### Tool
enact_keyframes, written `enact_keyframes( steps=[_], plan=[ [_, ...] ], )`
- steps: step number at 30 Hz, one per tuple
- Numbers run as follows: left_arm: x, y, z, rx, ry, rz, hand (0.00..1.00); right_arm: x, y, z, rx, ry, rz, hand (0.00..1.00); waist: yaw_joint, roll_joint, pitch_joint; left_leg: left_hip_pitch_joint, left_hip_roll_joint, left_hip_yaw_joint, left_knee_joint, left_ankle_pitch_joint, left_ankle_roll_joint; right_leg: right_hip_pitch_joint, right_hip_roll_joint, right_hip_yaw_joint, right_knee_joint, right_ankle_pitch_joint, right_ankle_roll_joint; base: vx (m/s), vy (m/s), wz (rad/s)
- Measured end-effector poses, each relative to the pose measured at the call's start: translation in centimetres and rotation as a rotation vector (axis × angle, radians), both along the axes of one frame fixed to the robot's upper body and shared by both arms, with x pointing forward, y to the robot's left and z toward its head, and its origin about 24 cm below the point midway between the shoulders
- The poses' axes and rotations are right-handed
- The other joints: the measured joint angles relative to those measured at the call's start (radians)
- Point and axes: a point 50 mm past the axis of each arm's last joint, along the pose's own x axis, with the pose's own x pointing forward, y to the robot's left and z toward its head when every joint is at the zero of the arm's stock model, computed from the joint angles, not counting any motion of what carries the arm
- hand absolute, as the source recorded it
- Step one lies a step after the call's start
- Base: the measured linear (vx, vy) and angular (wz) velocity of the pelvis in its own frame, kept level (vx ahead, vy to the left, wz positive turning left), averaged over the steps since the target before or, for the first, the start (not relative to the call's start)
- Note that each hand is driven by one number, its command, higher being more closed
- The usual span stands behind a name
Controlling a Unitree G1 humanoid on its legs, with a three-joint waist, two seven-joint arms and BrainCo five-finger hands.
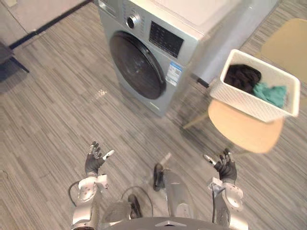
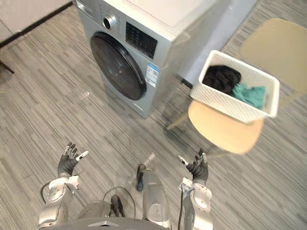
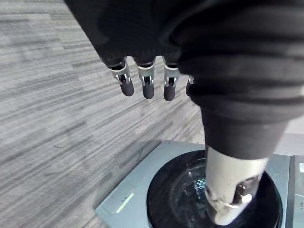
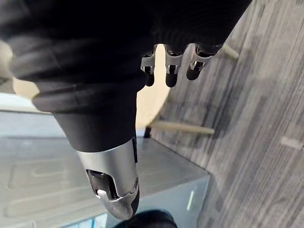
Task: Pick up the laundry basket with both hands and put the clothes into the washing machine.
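The white laundry basket (image 1: pixel 249 104) sat on a pale wooden chair (image 1: pixel 242 130) to the right of the washing machine (image 1: pixel 192 36), whose round dark door (image 1: pixel 136 64) was closed. A black garment (image 1: pixel 242 76) and a teal garment (image 1: pixel 271 94) lay inside the basket. The left hand (image 1: pixel 94 162) and right hand (image 1: pixel 225 167) hovered over the grey plank floor (image 1: pixel 57 110), well apart from the basket, fingers straight and spread, holding nothing

Open floor (image 1: pixel 67 110) reaches the washing machine (image 1: pixel 192 28), whose door (image 1: pixel 136 64) is closed; a chair (image 1: pixel 244 128) stands at its right.
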Motion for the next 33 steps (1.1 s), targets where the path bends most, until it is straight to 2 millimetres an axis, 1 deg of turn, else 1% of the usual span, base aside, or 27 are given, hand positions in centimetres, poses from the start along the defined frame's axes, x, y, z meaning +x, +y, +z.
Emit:
enact_keyframes(
  steps=[1, 2, 3, 5, 6, 8, 9, 10, 11, 12, 13, 14, 15, 17, 19, 20, 21, 22, 23, 25, 26, 27, 28, 29, 31, 32, 33],
  plan=[
    [0.0, 0.0, 0.0, 0.0, 0.0, -0.001, 0.0, 0.0, 0.6, 0.5, -0.002, -0.02, 0.028, 0.0, 0.002, 0.004, 0.002, -0.059, 0.056, 0.001, 0.195, 0.097, 0.032, 0.062, 0.01, -0.009, -0.019, -0.021, 0.0, 0.59, -0.022, 0.21],
    [0.0, 0.1, 0.0, 0.003, 0.002, 0.001, 0.0, -0.2, 1.1, 1.1, -0.005, -0.042, 0.046, 0.0, 0.014, 0.003, 0.004, -0.112, 0.114, -0.007, 0.356, 0.133, 0.053, 0.125, 0.022, -0.006, -0.042, -0.032, -0.002, 0.58, -0.044, 0.02],
    [0.0, 0.0, 0.0, 0.003, 0.002, 0.0, 0.0, -0.4, 1.2, 1.7, -0.01, -0.07, 0.048, 0.0, 0.03, 0.002, 0.006, -0.164, 0.167, -0.025, 0.495, 0.136, 0.059, 0.212, 0.038, 0.004, -0.087, -0.035, -0.004, 0.55, -0.008, -0.11],
    [0.0, -0.1, 0.1, 0.003, -0.002, -0.004, 0.0, -0.6, 1.1, 2.4, -0.022, -0.102, 0.042, 0.0, 0.049, -0.003, 0.005, -0.23, 0.2, -0.035, 0.568, 0.136, 0.059, 0.286, 0.036, 0.03, -0.129, -0.035, -0.004, 0.51, 0.047, -0.29],
    [0.0, -0.3, 0.3, 0.004, -0.012, -0.008, 0.0, -0.6, 1.1, 2.7, -0.031, -0.114, 0.054, 0.0, 0.065, -0.005, 0.005, -0.282, 0.222, -0.03, 0.561, 0.132, 0.054, 0.325, 0.028, 0.06, -0.149, -0.035, -0.004, 0.49, 0.143, -0.53],
    [0.0, -0.3, 0.6, 0.004, -0.021, -0.011, 0.0, -0.6, 1.2, 2.8, -0.032, -0.117, 0.062, 0.0, 0.076, -0.011, 0.008, -0.349, 0.236, -0.003, 0.449, 0.125, 0.052, 0.357, -0.001, 0.103, -0.156, -0.036, -0.002, 0.48, 0.211, -0.51],
    [0.0, -0.3, 0.5, 0.003, -0.018, -0.011, 0.0, -0.7, 1.4, 2.7, -0.027, -0.112, 0.071, 0.0, 0.076, -0.022, 0.015, -0.371, 0.232, 0.014, 0.315, 0.125, 0.052, 0.377, -0.031, 0.123, -0.151, -0.037, 0.002, 0.46, 0.313, -0.5],
    [-0.1, -0.3, 0.5, 0.003, -0.018, -0.011, 0.0, -0.8, 1.7, 2.6, -0.021, -0.106, 0.084, 0.0, 0.078, -0.023, 0.015, -0.368, 0.214, 0.021, 0.128, 0.138, 0.049, 0.402, -0.064, 0.149, -0.144, -0.043, 0.037, 0.46, 0.345, -0.56],
    [-0.2, -0.4, 0.4, 0.001, -0.013, -0.01, 0.0, -0.8, 1.8, 2.5, -0.019, -0.103, 0.09, 0.0, 0.082, -0.019, 0.011, -0.356, 0.202, 0.016, 0.004, 0.17, 0.048, 0.408, -0.077, 0.165, -0.136, -0.048, 0.064, 0.47, 0.43, -0.9],
    [-0.9, -0.6, 0.1, -0.014, 0.001, 0.0, 0.0, -1.1, 1.8, 2.5, -0.029, -0.094, 0.108, 0.0, 0.094, 0.018, -0.015, -0.297, 0.184, -0.027, -0.289, 0.381, 0.088, 0.405, -0.084, 0.202, -0.103, -0.075, 0.151, 0.46, 0.468, -0.85],
    [-1.1, 0.0, -0.1, 0.0, 0.014, 0.017, 0.0, -0.9, 2.7, 1.7, 0.002, -0.071, 0.13, 0.0, 0.083, -0.025, -0.023, -0.296, 0.141, -0.054, -0.274, 0.383, -0.041, 0.401, -0.125, 0.259, -0.081, -0.133, 0.212, 0.5, 0.458, -0.6],
    [-0.6, -0.1, 0.1, 0.002, 0.006, 0.018, 0.0, -1.0, 3.1, 1.5, 0.021, -0.064, 0.13, 0.0, 0.075, -0.036, -0.03, -0.311, 0.132, -0.057, -0.258, 0.37, -0.035, 0.383, -0.129, 0.282, -0.087, -0.135, 0.209, 0.4, 0.328, -0.24],
    [0.1, -0.2, 0.6, 0.002, -0.023, 0.016, 0.0, -0.7, 4.0, 1.4, 0.055, -0.073, 0.137, 0.0, 0.087, -0.043, -0.032, -0.355, 0.128, -0.085, -0.216, 0.358, -0.023, 0.329, -0.122, 0.304, -0.107, -0.113, 0.211, 0.3, 0.185, -0.39],
    [0.0, -0.4, 0.3, -0.001, -0.009, 0.009, 0.0, -0.4, 5.0, 1.4, 0.068, -0.079, 0.187, 0.0, 0.089, -0.043, -0.028, -0.363, 0.131, -0.103, -0.141, 0.308, -0.028, 0.317, -0.116, 0.347, -0.13, -0.06, 0.247, 0.2, 0.169, -0.83],
    [-0.4, -0.2, 0.1, 0.007, -0.001, 0.015, 0.0, 0.1, 5.6, 1.6, 0.048, -0.087, 0.222, 0.0, 0.09, -0.042, -0.029, -0.316, 0.161, -0.044, -0.114, 0.246, -0.045, 0.3, -0.115, 0.449, -0.155, -0.004, 0.283, 0.16, 0.211, -1.25],
    [-0.4, -0.2, 0.2, 0.01, -0.006, 0.021, 0.0, 0.4, 5.8, 1.7, 0.035, -0.093, 0.236, 0.0, 0.093, -0.043, -0.029, -0.311, 0.169, -0.021, -0.117, 0.24, -0.045, 0.284, -0.117, 0.464, -0.163, 0.013, 0.293, 0.1, 0.186, -1.37],
    [-0.2, 0.1, 0.3, 0.022, -0.018, 0.034, 0.0, 1.5, 5.9, 1.8, 0.012, -0.107, 0.266, 0.0, 0.095, -0.044, -0.031, -0.303, 0.181, 0.03, -0.149, 0.237, -0.043, 0.236, -0.125, 0.457, -0.192, 0.063, 0.318, 0.05, 0.169, -1.47],
    [0.1, 0.2, 0.5, 0.025, -0.031, 0.037, 0.0, 2.8, 6.1, 1.9, -0.031, -0.115, 0.295, 0.0, 0.103, -0.044, -0.03, -0.301, 0.184, 0.075, -0.196, 0.237, -0.043, 0.185, -0.135, 0.432, -0.228, 0.116, 0.322, 0.04, 0.19, -1.54],
    [0.2, 0.3, 0.5, 0.021, -0.037, 0.043, 0.0, 3.8, 6.2, 2.1, -0.06, -0.126, 0.307, 0.0, 0.108, -0.044, -0.029, -0.304, 0.181, 0.101, -0.22, 0.237, -0.043, 0.153, -0.146, 0.41, -0.256, 0.145, 0.323, 0.02, 0.149, -1.14],
    [0.4, 0.4, 0.1, 0.02, -0.025, 0.057, 0.0, 5.4, 5.8, 2.6, -0.14, -0.135, 0.295, 0.0, 0.105, -0.038, -0.008, -0.309, 0.169, 0.117, -0.229, 0.237, -0.043, 0.128, -0.158, 0.408, -0.281, 0.175, 0.321, -0.01, 0.119, -0.51],
    [0.4, 0.4, -0.1, 0.022, -0.017, 0.056, 0.0, 5.7, 5.5, 2.8, -0.173, -0.135, 0.282, 0.0, 0.1, -0.034, -0.001, -0.308, 0.167, 0.114, -0.229, 0.237, -0.043, 0.128, -0.161, 0.406, -0.283, 0.178, 0.317, -0.03, 0.088, -0.17],
    [0.3, 0.6, -0.3, 0.026, -0.008, 0.061, 0.0, 6.4, 4.7, 3.2, -0.23, -0.141, 0.255, 0.0, 0.09, -0.023, 0.013, -0.307, 0.162, 0.1, -0.23, 0.238, -0.043, 0.124, -0.163, 0.402, -0.279, 0.179, 0.316, -0.03, 0.048, 0.03],
    [0.2, 0.7, -0.4, 0.024, -0.003, 0.074, 0.0, 6.9, 3.7, 3.9, -0.299, -0.152, 0.225, 0.0, 0.091, -0.01, 0.027, -0.307, 0.162, 0.098, -0.231, 0.238, -0.043, 0.123, -0.162, 0.4, -0.286, 0.177, 0.316, -0.03, 0.033, 0.01],
    [0.1, 0.7, -0.6, 0.026, 0.002, 0.077, 0.0, 7.2, 3.1, 4.3, -0.337, -0.16, 0.208, 0.0, 0.092, -0.004, 0.034, -0.308, 0.162, 0.098, -0.233, 0.238, -0.043, 0.123, -0.162, 0.4, -0.293, 0.177, 0.316, -0.04, 0.008, -0.11],
    [0.0, 0.8, -1.0, 0.03, 0.02, 0.077, 0.0, 8.5, 0.7, 6.1, -0.472, -0.191, 0.141, 0.0, 0.088, 0.018, 0.061, -0.327, 0.159, 0.097, -0.252, 0.252, -0.046, 0.112, -0.163, 0.397, -0.321, 0.177, 0.315, -0.06, -0.024, -0.16],
    [0.1, 0.8, -0.9, 0.032, 0.016, 0.076, 0.0, 8.8, 0.3, 6.5, -0.497, -0.199, 0.127, 0.0, 0.086, 0.02, 0.071, -0.333, 0.157, 0.097, -0.257, 0.263, -0.047, 0.106, -0.163, 0.396, -0.326, 0.177, 0.315, -0.13, -0.067, -0.07],
    [0.5, 0.7, -0.7, 0.033, 0.0, 0.065, 0.0, 9.6, -0.4, 7.5, -0.545, -0.223, 0.114, 0.0, 0.082, 0.021, 0.097, -0.344, 0.151, 0.095, -0.291, 0.29, -0.049, 0.087, -0.163, 0.385, -0.337, 0.177, 0.315, -0.13, -0.066, 0.01]
  ],
)
